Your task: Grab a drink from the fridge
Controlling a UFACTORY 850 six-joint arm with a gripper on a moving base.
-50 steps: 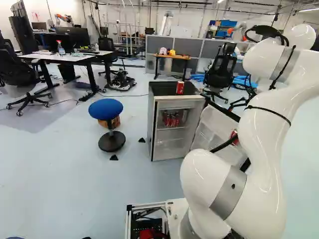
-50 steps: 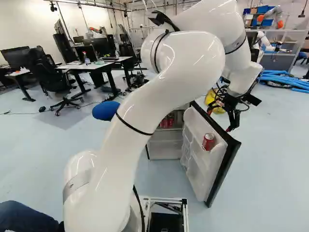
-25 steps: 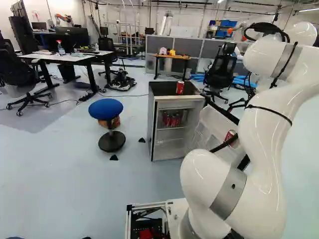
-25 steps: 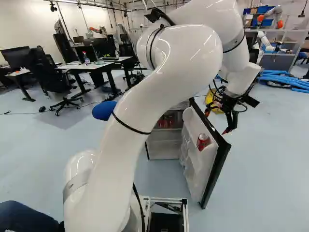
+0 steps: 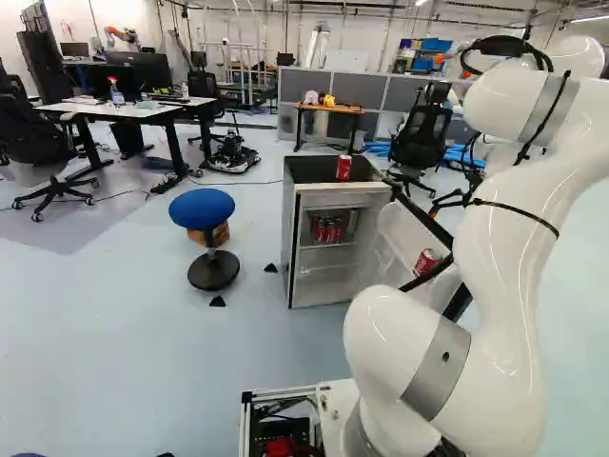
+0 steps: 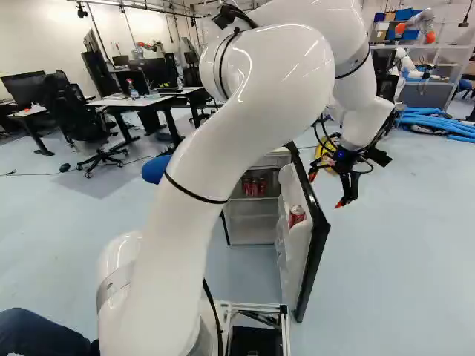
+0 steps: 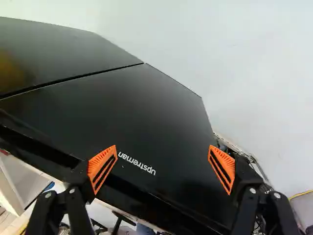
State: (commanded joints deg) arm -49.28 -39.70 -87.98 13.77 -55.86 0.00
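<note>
The fridge (image 5: 289,248) was seen with its door (image 6: 315,237) swung open. Several red cans (image 5: 327,229) were grouped upright on an inside shelf, one more can was held in the door rack (image 6: 297,216), and another was stood upright on top of the fridge (image 5: 343,168).

The fingers (image 7: 101,165) were spread wide, with nothing gripped. They were placed on the outer side of the door, whose dark face was shown ahead of and between the pads; whether it was touched could not be made out. The work was judged to be at the door-closing stage, with no drink held. For the next move, the door would need to be pushed further shut.

A can, if full, would be expected to be fairly heavy for its size, smooth, and slippery if chilled or damp. Its thin wall could be dented by a hard squeeze, so a firm, even hold was called for around the middle of the body, from two opposite sides. Neighbouring cans could be tipped by spread fingers, and the door could be knocked by the arm (image 6: 223,170).
</note>
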